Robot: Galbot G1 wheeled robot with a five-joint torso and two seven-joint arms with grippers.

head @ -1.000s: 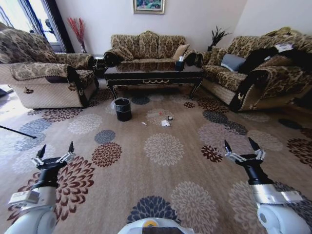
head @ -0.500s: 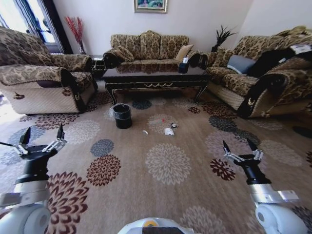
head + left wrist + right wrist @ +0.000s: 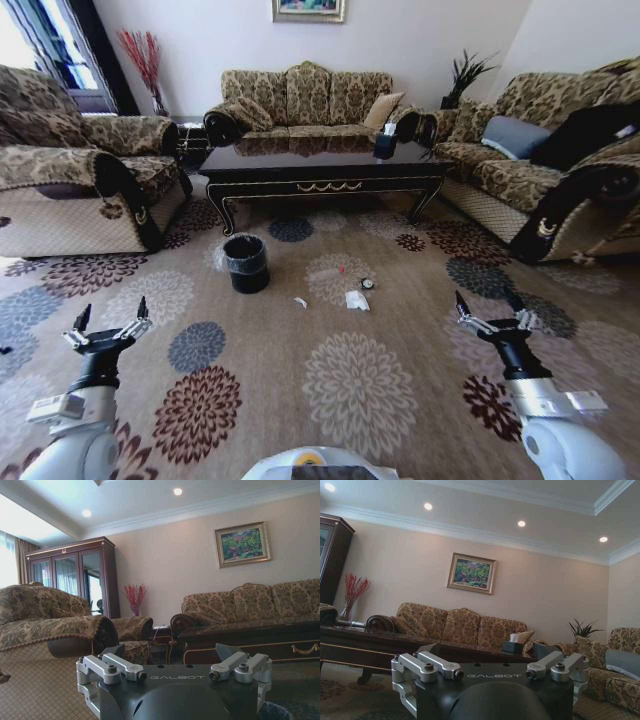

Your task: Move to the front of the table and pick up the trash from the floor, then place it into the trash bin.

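Both tools, left (image 3: 109, 325) and right (image 3: 490, 308), hang open and empty; approach underway, trash (image 3: 356, 299) ahead near trash bin (image 3: 246, 263).

One table (image 3: 325, 162), one bin (image 3: 246, 263), three sofas, two claws (spread), four litter bits.

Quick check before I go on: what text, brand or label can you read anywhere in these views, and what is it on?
"GALBOT" on the left gripper body, left wrist view.
"GALBOT" on the right gripper body, right wrist view.
White labels on both forearms in the head view: too small to read.
Framed painting on the wall: no legible text.
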